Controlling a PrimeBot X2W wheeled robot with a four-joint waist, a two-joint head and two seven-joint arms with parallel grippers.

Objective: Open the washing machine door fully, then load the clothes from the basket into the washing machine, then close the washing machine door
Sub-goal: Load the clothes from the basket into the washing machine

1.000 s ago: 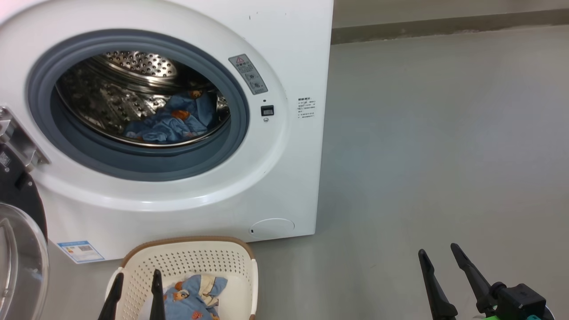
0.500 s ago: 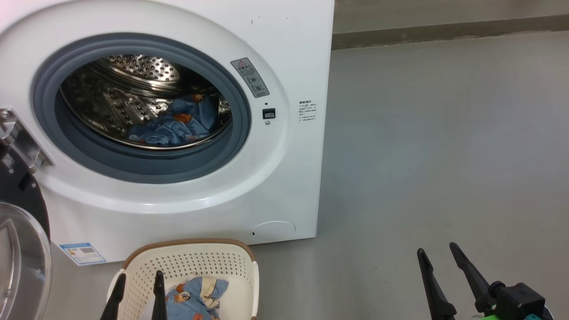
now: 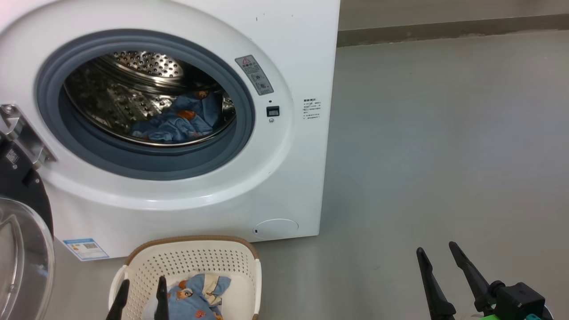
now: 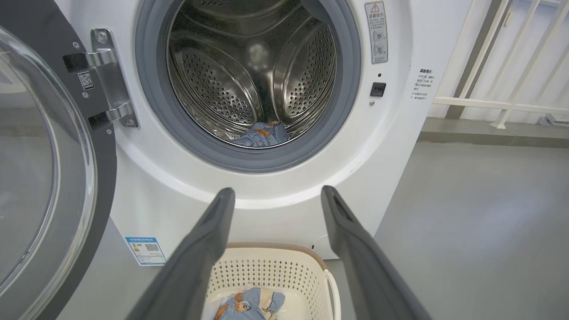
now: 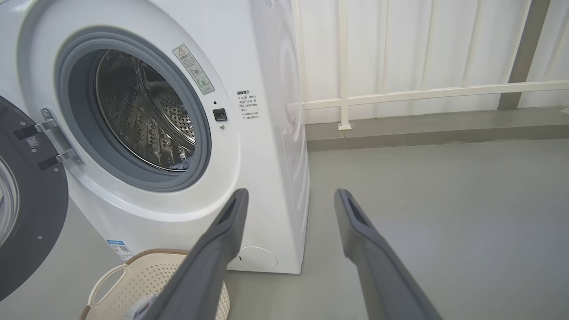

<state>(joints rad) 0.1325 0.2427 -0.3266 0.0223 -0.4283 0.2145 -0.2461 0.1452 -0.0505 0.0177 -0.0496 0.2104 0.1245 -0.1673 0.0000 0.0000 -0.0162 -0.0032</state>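
Note:
The white washing machine [image 3: 293,53] stands with its round black door [image 3: 20,231] swung wide open to the left. Blue printed clothes [image 3: 178,122] lie in the steel drum. On the floor in front sits the cream basket [image 3: 191,262], with more blue clothes [image 3: 200,295] in it. My left gripper [image 3: 142,284] is open above the basket's left part, empty. My right gripper [image 3: 438,251] is open over bare floor to the right, empty. The left wrist view looks between the fingers at the drum [image 4: 253,75], the door [image 4: 49,169] and the basket [image 4: 275,271].
Grey floor [image 3: 444,133] stretches to the right of the machine up to a low kerb. A white railing [image 5: 400,93] runs behind it in the right wrist view. The open door [image 5: 26,213] juts out on the machine's left side.
The head view has shifted slightly, so the machine and basket sit a little further right. Both grippers stay open and hardly move.

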